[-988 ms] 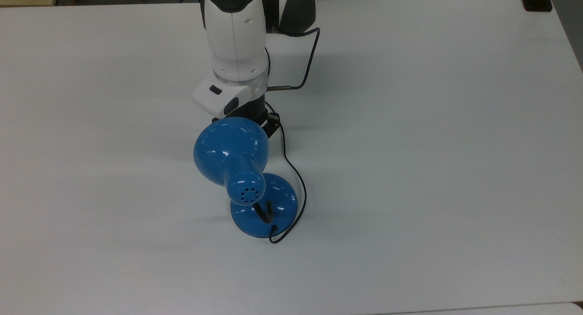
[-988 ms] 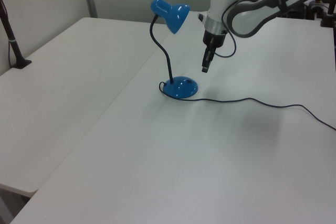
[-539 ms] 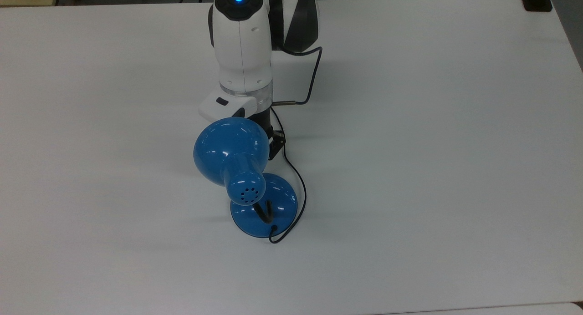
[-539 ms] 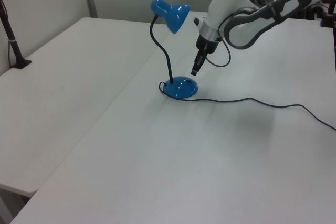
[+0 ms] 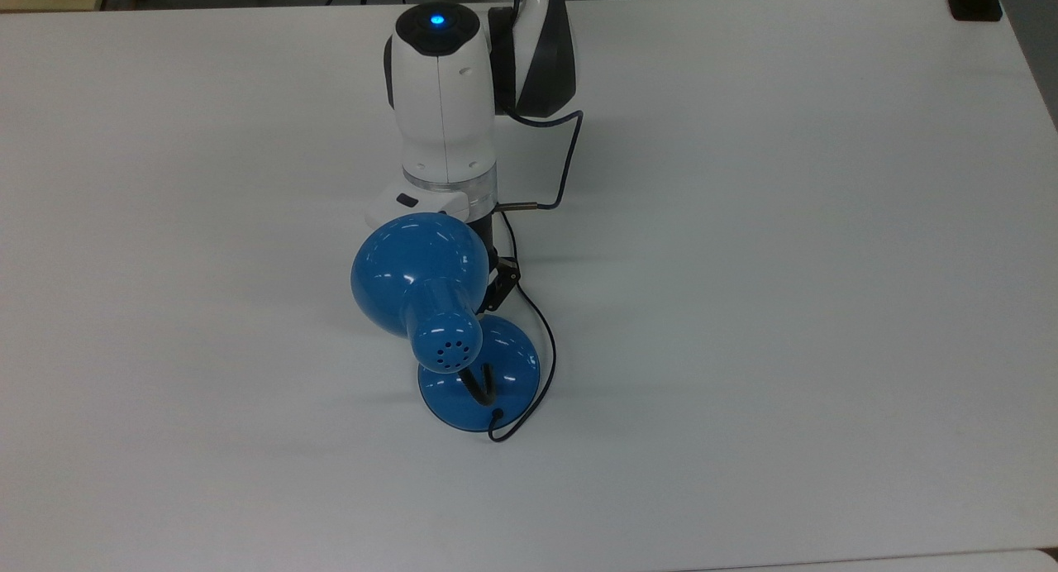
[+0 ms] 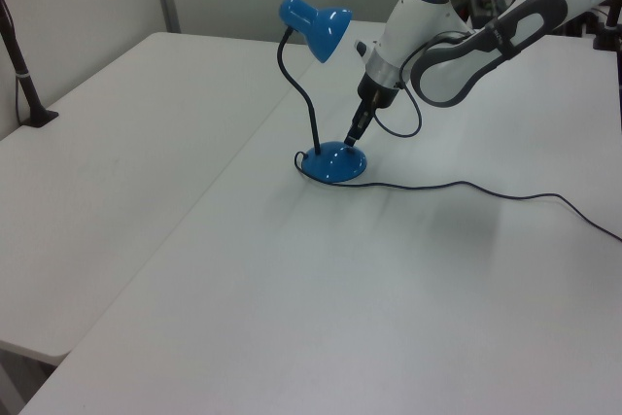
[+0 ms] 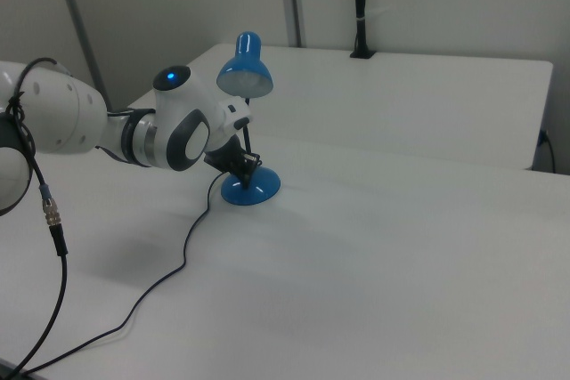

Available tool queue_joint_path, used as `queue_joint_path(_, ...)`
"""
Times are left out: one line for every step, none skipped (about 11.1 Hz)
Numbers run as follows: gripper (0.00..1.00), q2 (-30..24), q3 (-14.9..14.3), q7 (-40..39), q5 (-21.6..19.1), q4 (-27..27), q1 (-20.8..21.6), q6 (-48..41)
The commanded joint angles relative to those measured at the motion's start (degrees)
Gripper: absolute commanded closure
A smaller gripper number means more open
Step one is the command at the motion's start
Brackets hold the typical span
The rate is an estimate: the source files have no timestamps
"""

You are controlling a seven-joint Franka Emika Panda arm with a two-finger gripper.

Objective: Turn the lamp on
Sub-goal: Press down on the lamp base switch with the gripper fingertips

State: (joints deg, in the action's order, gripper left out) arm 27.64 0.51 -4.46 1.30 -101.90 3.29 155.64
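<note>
Lamp (image 6: 321,94) stands near the middle of the white table (image 6: 340,289), dome shade tipped toward the arm. I see my gripper (image 6: 353,137) angled down right at the far rim of its round blue base (image 6: 333,161); whether the jaws are parted I cannot tell. Its thin black cord (image 6: 486,191) trails across the table toward the left view's right.

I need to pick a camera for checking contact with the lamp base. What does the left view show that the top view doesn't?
The left view shows the gripper tip coming down at a slant to just above the lamp base's far edge, with the whole gooseneck in profile. The top view shows the vent holes at the shade's neck, while the shade covers much of the gripper. Both show the blue base, the cord and the white table.
</note>
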Motion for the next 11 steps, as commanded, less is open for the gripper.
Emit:
queue_joint_path(0.88,1.0,0.5,-1.3,0.0,0.2,0.0,2.9)
queue_joint_path(0.91,1.2,0.5,-1.3,0.0,0.2,0.0,3.8)
queue_joint_path(0.97,1.7,0.5,-1.3,0.0,0.2,0.0,3.9)
queue_joint_path(1.00,1.8,0.5,-1.3,0.0,0.2,0.0,3.9)
queue_joint_path(1.00,1.9,0.5,-1.3,0.1,0.2,0.0,3.9)
queue_joint_path(1.00,1.9,0.5,-1.3,0.0,0.2,0.1,3.9)
queue_joint_path(1.00,2.0,0.5,-1.3,0.1,0.2,0.1,3.9)
queue_joint_path(1.00,2.0,0.6,-1.3,0.2,0.2,0.1,3.9)
queue_joint_path(1.00,2.5,0.6,-1.3,0.3,0.2,0.1,3.9)
queue_joint_path(1.00,2.8,0.6,-1.3,0.3,0.3,0.0,4.2)
queue_joint_path(1.00,2.9,0.6,-1.3,0.3,0.3,0.0,5.1)
